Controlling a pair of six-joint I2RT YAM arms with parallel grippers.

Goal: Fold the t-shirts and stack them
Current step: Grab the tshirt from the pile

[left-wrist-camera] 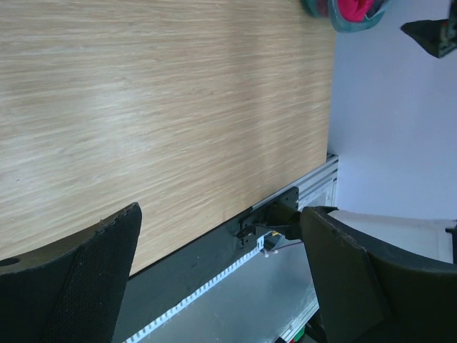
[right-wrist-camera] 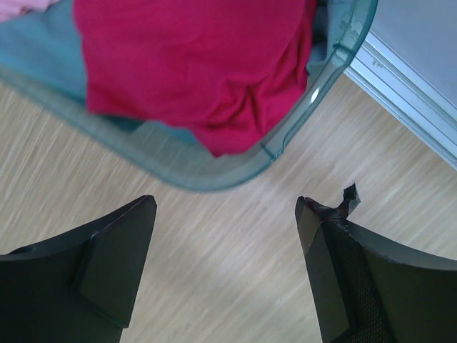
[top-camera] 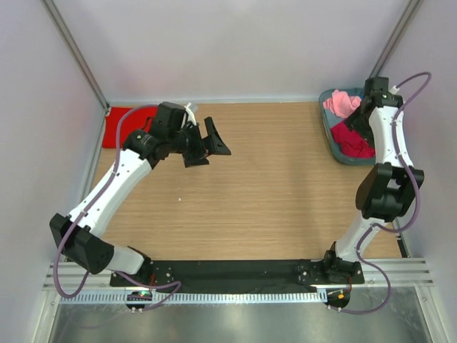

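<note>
Arm links: white shells [top-camera: 107, 182] are joined by black joint housings [top-camera: 385, 191].
Cables: a lilac cable [top-camera: 418, 204] is looped along each arm.
Left gripper [left-wrist-camera: 221, 212]: black, mesh-textured fingers.
Right gripper [right-wrist-camera: 225, 207]: black fingers too.
Base plate [top-camera: 235, 271]: black, at 6 o'clock.

You're looking at at least four t-shirts: a crimson t-shirt, a pink t-shirt and a blue t-shirt lying in the one tub [top-camera: 325, 123] at the far right, and a scarlet t-shirt [top-camera: 118, 127] lying far left. Two arms are reaching out — left arm [top-camera: 118, 175], right arm [top-camera: 391, 143].
</note>
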